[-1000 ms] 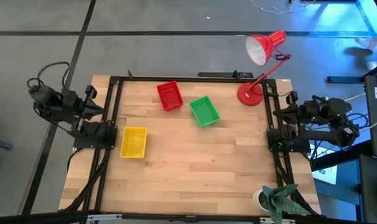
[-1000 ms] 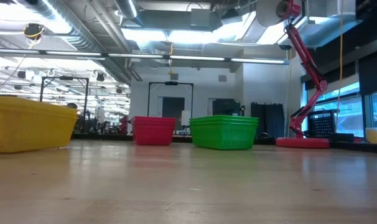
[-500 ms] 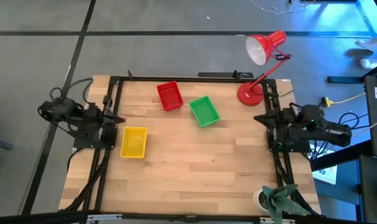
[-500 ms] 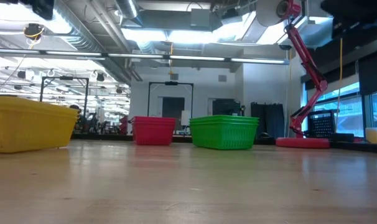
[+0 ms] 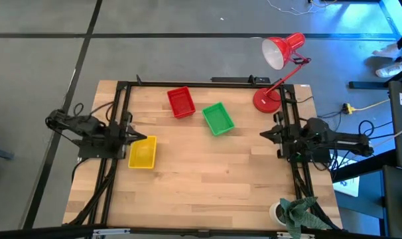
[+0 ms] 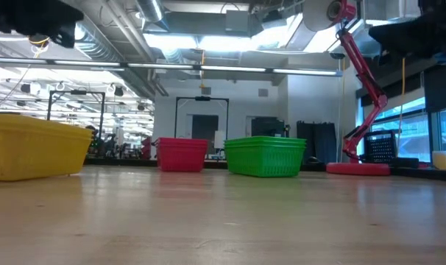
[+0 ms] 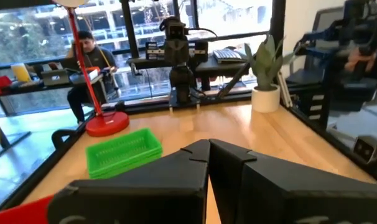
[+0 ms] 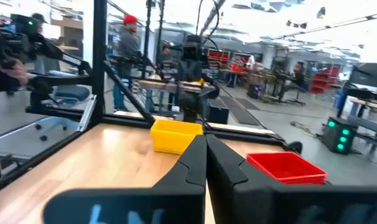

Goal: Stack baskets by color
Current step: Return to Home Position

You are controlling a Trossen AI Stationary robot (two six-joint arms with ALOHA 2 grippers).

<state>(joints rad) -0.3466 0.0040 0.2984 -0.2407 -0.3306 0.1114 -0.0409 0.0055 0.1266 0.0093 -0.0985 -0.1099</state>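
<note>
we see three mesh-walled baskets apart on the wooden table (image 5: 207,179): the red basket (image 5: 180,102) far, the green basket (image 5: 218,118) just right of it, the yellow basket (image 5: 142,152) near the left edge. the left gripper (image 7: 208,149), fingers pressed together, hangs by the yellow basket's far rim; the right gripper (image 8: 205,142), likewise pressed together, sits at the right edge.

Both arms are dark, almost black, built from blocky joints and slim links. The left arm (image 5: 88,129) has looping black cables (image 5: 55,121) at its rear. The right arm (image 5: 324,138) has similar black wiring (image 5: 368,128). Each arm ends in a tool that narrows to a point. Close up, the left tool (image 7: 208,148) has two matte black, wedge-shaped fingers (image 7: 170,171) with flat, sharp-edged faces. The right tool (image 8: 205,142) looks the same, with a pale marking (image 8: 114,214) too blurred to read.
</note>
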